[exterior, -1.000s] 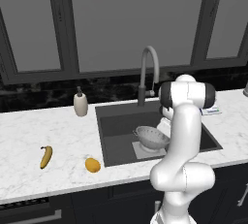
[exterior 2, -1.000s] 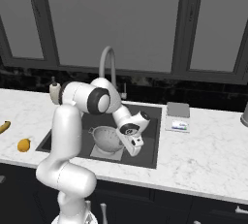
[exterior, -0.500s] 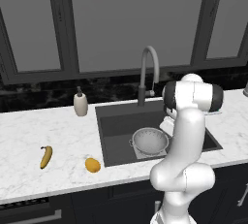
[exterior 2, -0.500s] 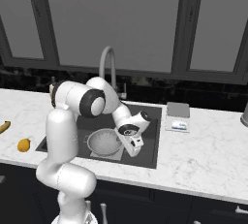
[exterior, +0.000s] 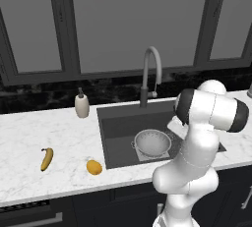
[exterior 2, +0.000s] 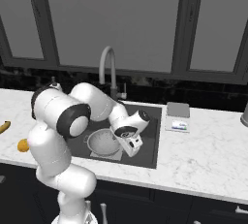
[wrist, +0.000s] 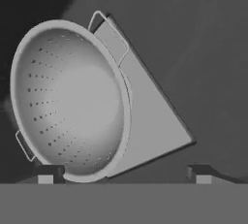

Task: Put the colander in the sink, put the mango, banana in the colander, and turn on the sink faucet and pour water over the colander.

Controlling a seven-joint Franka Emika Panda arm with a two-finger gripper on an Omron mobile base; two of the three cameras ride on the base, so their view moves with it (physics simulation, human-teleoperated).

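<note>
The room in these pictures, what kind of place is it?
Most likely a kitchen. A dark sink with a tall faucet is set in a white marble counter. A colander stands in the sink, and a banana and a mango lie on the counter.

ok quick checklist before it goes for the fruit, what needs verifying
1. colander sits upright on the floor of the sink: ok
2. tool open and let go of the colander: ok, fingertips spread wide, nothing between them
3. colander holds nothing yet: ok
4. mango on the counter, free to grasp: ok
5. banana on the counter, apart from the mango: ok
6. sink faucet spout over the colander: cannot tell
</note>
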